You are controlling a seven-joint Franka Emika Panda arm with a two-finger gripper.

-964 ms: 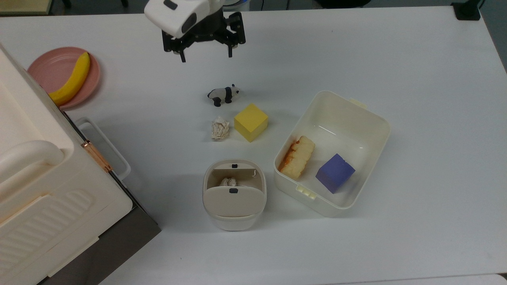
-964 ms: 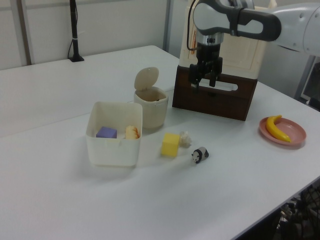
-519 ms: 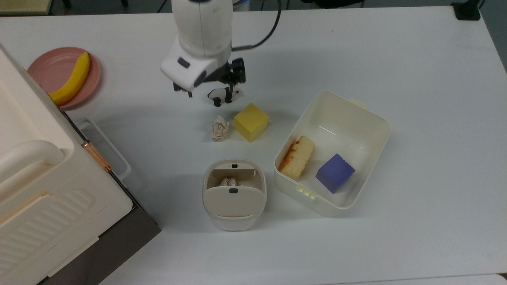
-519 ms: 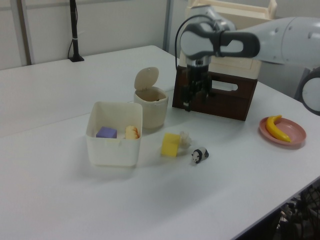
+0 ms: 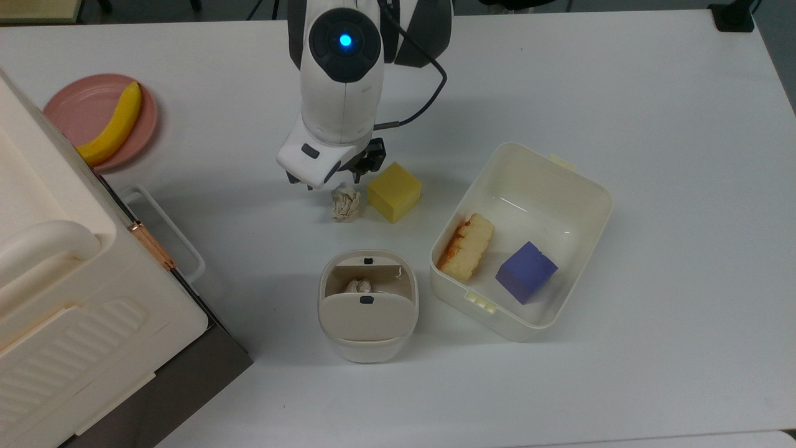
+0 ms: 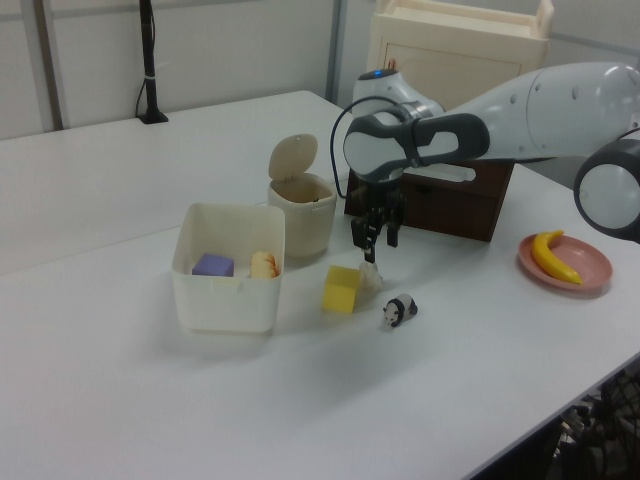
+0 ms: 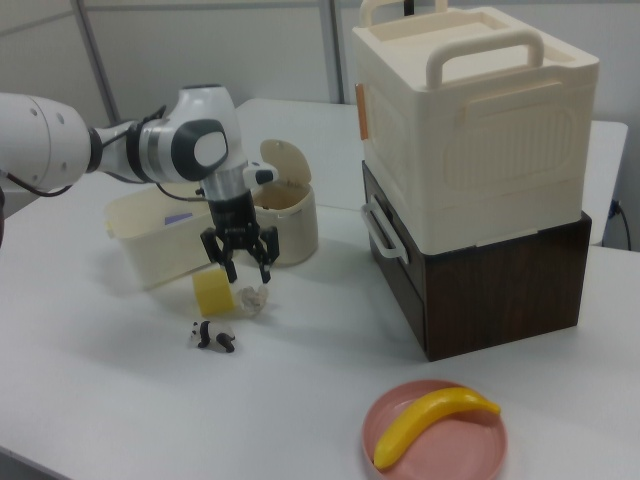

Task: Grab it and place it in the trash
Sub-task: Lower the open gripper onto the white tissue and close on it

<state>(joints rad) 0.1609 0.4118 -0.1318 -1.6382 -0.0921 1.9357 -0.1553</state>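
The crumpled off-white paper ball [image 5: 346,202] lies on the white table just left of a yellow cube [image 5: 394,191] in the top view. My gripper [image 5: 334,182] hangs open directly over the ball, its fingers [image 7: 231,268] spread wide and apart from the paper [image 7: 251,299]. In the left view the gripper [image 6: 377,240] is a short way above the ball [image 6: 370,279]. The trash bin [image 5: 367,317] stands nearer the top view's bottom edge, its flap lid [image 6: 292,157] tipped up, and another paper wad [image 5: 359,286] rests inside.
A panda figurine [image 7: 212,337] lies beside the ball. A cream tub [image 5: 535,186] holds bread [image 5: 466,246] and a purple cube [image 5: 526,272]. A large cream case [image 7: 470,120] on a brown cabinet and a pink plate [image 5: 74,106] with a banana [image 5: 115,124] stand at the top view's left.
The arm has come down over the paper ball, turning the gripper on the way. It has begun to close.
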